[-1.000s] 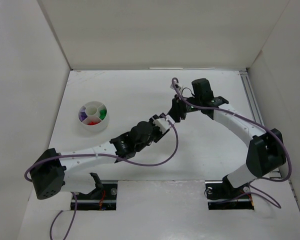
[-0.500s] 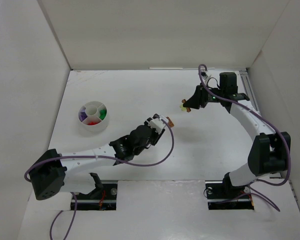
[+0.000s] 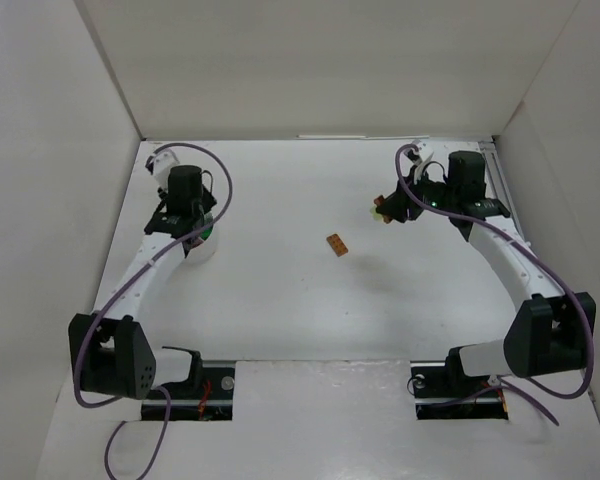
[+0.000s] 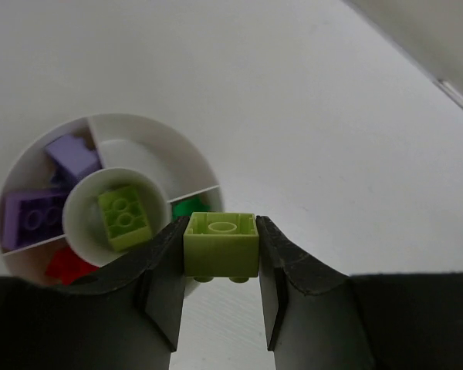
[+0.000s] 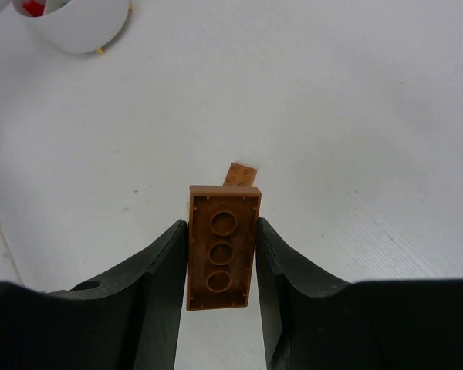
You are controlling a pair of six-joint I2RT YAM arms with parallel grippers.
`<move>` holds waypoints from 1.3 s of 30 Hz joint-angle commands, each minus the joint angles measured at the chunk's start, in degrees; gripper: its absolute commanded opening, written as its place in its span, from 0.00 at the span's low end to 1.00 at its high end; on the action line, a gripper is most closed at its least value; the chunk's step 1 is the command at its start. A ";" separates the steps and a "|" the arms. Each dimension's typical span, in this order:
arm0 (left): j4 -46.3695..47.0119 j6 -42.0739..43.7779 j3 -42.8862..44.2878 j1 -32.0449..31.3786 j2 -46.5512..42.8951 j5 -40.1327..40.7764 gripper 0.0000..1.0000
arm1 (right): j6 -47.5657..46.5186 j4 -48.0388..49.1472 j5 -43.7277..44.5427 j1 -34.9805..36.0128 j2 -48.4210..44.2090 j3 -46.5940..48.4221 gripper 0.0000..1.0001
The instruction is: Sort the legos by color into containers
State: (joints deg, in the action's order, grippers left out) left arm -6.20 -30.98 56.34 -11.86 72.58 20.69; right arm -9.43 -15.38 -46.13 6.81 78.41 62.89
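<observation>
lime brick [image 4: 221, 245]: glossy plastic | brown brick [image 5: 222, 247]: matt plastic | fingers [image 4: 159, 287]: matt black

Lone brick [image 3: 336, 244] right of cup [image 3: 202, 252]

Lime-green brick [image 4: 221, 245] in black left pincer [image 4: 221, 231]. Orange-brown brick [image 5: 222, 247] in black right pincer [image 5: 221, 227]. 2nd orange-brown brick [image 3: 336, 244] on white surface [image 3: 280, 300]. White container [image 4: 150, 146] w/ purple bricks [image 4: 35, 216], red brick [image 4: 65, 266], green brick [image 4: 191, 206], lime brick [image 4: 124, 217].

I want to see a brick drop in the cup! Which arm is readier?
Left. The left gripper holds a lime brick right at the cup; the right gripper holds a brown brick far away.
</observation>
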 commanded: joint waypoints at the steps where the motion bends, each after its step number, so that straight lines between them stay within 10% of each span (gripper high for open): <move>1: -9.34 -8.21 2.63 5.07 2.04 -1.88 0.00 | -2.87 2.81 2.10 -0.13 -1.24 -0.58 0.11; 13: -12.00 -8.39 5.10 12.55 6.09 0.41 0.00 | -3.93 2.28 2.10 -1.18 0.34 -0.58 0.12; 29: -9.01 -5.85 2.64 12.56 3.01 -2.23 0.66 | -4.98 1.23 0.51 -1.18 0.34 -0.58 0.12; 39: -1.03 0.72 -1.66 11.95 -7.87 -21.40 0.71 | -4.98 4.65 -9.73 0.13 0.95 -1.11 0.13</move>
State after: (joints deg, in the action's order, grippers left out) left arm -14.02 -35.75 56.71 0.47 70.22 12.03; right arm -13.39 -15.18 -48.18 6.09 79.00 61.95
